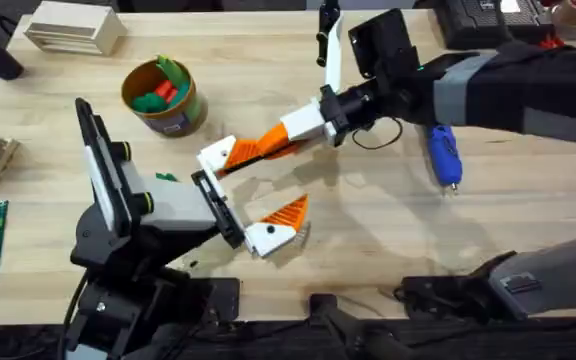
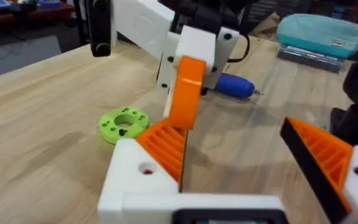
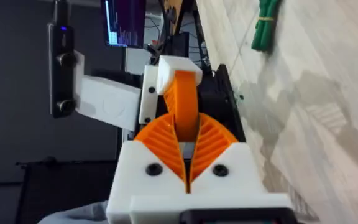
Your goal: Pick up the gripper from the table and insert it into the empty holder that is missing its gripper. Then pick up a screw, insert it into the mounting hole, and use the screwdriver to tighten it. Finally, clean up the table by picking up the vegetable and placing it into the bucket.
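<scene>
Evidently the gripper (image 1: 268,147), a light, stiff, ribbed orange wedge, is clamped between the 2 fingers of the right gripper (image 1: 290,140) and pressed against the holder (image 1: 215,155). The left gripper (image 1: 243,197) is spread wide, grasping nothing. A pinch on the flat sides is judged best.

The right gripper (image 1: 258,150) reaches in from the far right, fingers pinched together, meeting the wide-open left gripper (image 1: 240,192).
</scene>
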